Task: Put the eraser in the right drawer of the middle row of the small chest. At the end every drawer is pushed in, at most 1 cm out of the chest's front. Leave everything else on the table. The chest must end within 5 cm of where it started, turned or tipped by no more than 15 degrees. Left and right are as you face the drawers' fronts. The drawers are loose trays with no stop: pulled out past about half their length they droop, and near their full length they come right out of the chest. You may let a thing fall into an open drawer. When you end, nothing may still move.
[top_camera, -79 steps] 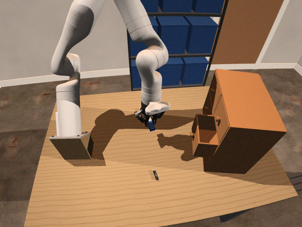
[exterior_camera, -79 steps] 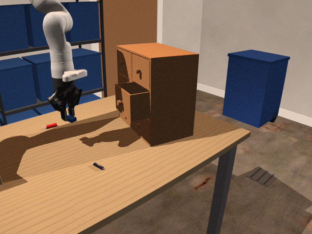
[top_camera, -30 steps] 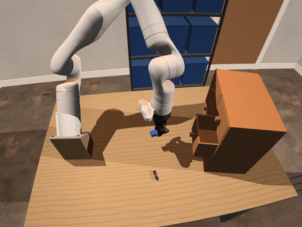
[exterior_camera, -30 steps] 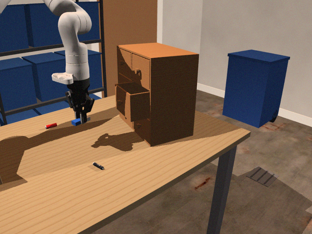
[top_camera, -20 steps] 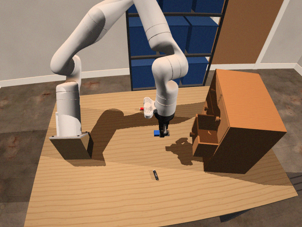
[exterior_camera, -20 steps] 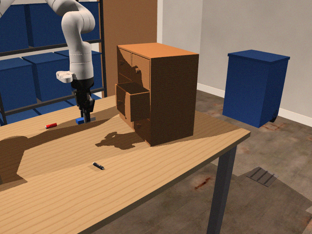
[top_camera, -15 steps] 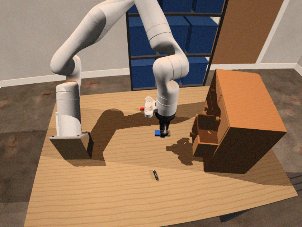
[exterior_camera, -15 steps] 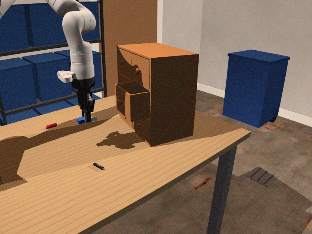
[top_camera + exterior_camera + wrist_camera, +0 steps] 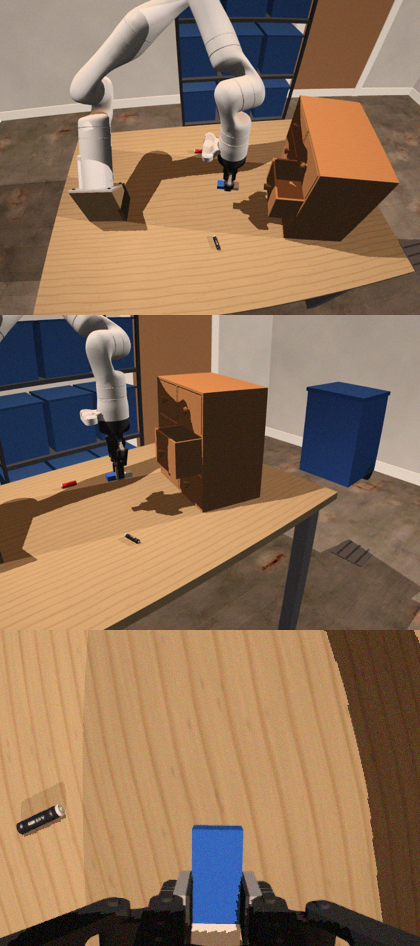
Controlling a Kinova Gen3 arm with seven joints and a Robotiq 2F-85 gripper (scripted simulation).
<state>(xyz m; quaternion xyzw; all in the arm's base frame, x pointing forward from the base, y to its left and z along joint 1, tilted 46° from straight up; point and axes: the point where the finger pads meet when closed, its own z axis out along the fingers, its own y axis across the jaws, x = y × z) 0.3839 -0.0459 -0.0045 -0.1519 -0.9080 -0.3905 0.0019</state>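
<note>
One eraser [image 9: 220, 184] [image 9: 110, 476] [image 9: 217, 855], one open drawer [image 9: 285, 208] [image 9: 188, 459]. From the top view we note the eraser in the gripper [image 9: 229, 186] [image 9: 119, 477] [image 9: 216, 887], well short of the chest [image 9: 349, 142] [image 9: 234, 443]. Its long axis runs roughly toward the drawer front, blue end away from the chest, pale end leading. We judge this heading usable: it follows the way the drawer slides, though the exposed opening is short in that direction, so we would want the eraser well centred between front panel and chest face.

Exterior view: we see the right drawer of the middle row pulled out, its rim above the level of the eraser. Our reading is that the carry needs a rise first, then a run toward the chest; going straight across would likely ram the front panel and shove the drawer or chest. The red tube [image 9: 198, 151] [image 9: 69, 484] and the black battery [image 9: 216, 242] [image 9: 132, 538] [image 9: 41, 819] lie on the table [image 9: 135, 271] [image 9: 68, 569], both apart from the eraser.

Wrist view: we find the jaws narrowed on the eraser's long sides, one pad each side, the blue end reaching out past them. The eraser sits square between the fingers. Release and pushing the drawer home are both ahead of us.
</note>
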